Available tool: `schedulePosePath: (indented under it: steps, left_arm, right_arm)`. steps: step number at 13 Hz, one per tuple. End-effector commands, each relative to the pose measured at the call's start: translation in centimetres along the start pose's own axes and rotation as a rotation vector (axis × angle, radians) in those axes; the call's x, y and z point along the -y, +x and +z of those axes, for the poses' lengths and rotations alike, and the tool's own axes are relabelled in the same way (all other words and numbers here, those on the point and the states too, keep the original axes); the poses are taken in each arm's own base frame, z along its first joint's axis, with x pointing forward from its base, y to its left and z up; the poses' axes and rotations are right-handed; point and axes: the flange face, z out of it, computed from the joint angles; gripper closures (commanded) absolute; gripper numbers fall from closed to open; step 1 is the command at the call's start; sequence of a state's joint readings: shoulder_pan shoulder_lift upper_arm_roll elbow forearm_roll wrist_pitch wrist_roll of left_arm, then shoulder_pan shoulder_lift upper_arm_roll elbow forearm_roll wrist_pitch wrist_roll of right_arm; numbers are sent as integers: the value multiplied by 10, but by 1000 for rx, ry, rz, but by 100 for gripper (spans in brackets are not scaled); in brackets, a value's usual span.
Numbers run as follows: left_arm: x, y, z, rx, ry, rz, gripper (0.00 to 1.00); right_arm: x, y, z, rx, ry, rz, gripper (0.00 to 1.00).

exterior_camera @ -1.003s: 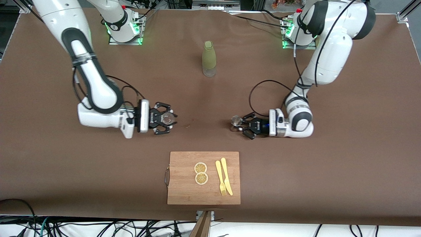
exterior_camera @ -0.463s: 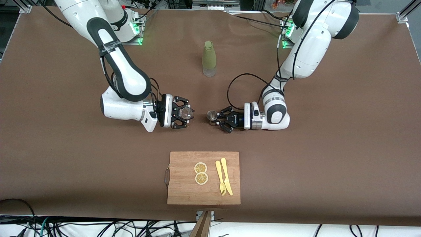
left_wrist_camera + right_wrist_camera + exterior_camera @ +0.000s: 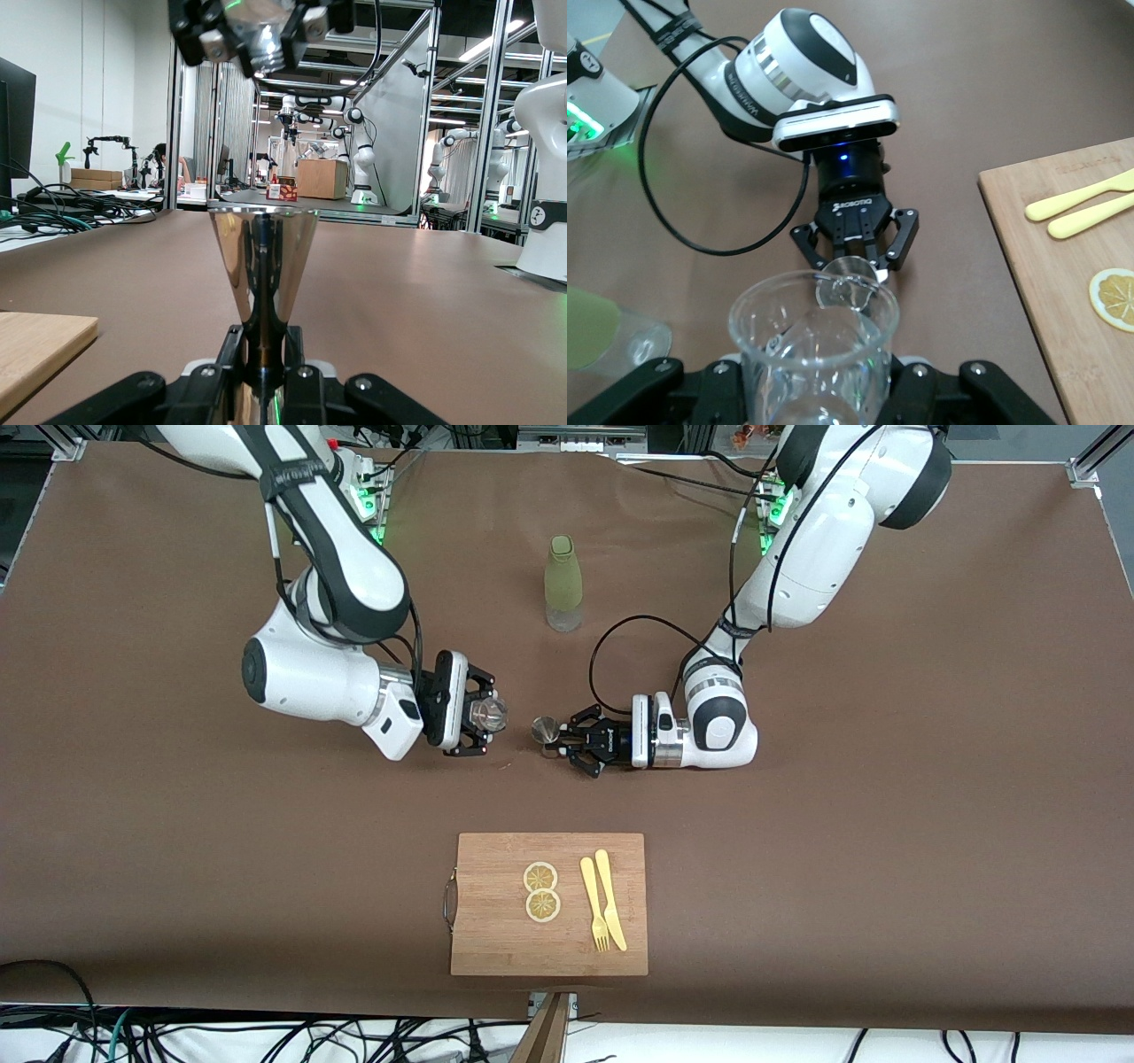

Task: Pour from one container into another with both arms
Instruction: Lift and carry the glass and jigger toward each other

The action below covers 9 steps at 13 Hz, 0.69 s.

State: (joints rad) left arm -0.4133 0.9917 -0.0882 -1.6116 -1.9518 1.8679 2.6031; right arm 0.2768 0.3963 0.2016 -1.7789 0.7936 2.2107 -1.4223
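A brown cloth-covered table (image 3: pixel 886 824) fills the room's middle, with lab racks and other robot arms standing around it. The right gripper (image 3: pixel 483 716) hangs well above the cloth at the table's centre, its black fingers clamped on a small clear glass beaker (image 3: pixel 490 713) that is tipped toward the other arm. Facing it, very near but not touching, the left gripper (image 3: pixel 558 737) is closed tight on the narrow waist of a shiny steel double-cone jigger (image 3: pixel 543 731), held upright. In the left wrist view the jigger's cup (image 3: pixel 264 261) rises straight up from the closed gripper, with the right gripper (image 3: pixel 259 35) and its glass above it.

Farther from the front camera than both grippers stands an olive-green bottle with a clear base (image 3: pixel 563 583). Nearer to that camera lies a wooden cutting board (image 3: pixel 496 921) with a metal handle, bearing two lemon slices (image 3: pixel 541 891) and a yellow plastic fork and knife (image 3: pixel 603 900).
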Motion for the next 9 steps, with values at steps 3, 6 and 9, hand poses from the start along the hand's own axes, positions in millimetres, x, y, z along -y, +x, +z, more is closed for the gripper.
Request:
schedulePosePath:
  steps: [3, 6, 9]
  left_arm:
    - [2, 4, 7, -4, 30, 56, 100]
    - [-4, 2, 13, -5, 19, 56, 100]
    - [-6, 5, 22, -23, 23, 68, 100]
  right_arm:
    - [25, 0, -4, 69, 7, -24, 69]
    - [32, 3, 0, 109, 6, -45, 71]
    - [38, 15, 4, 112, -3, -2, 74]
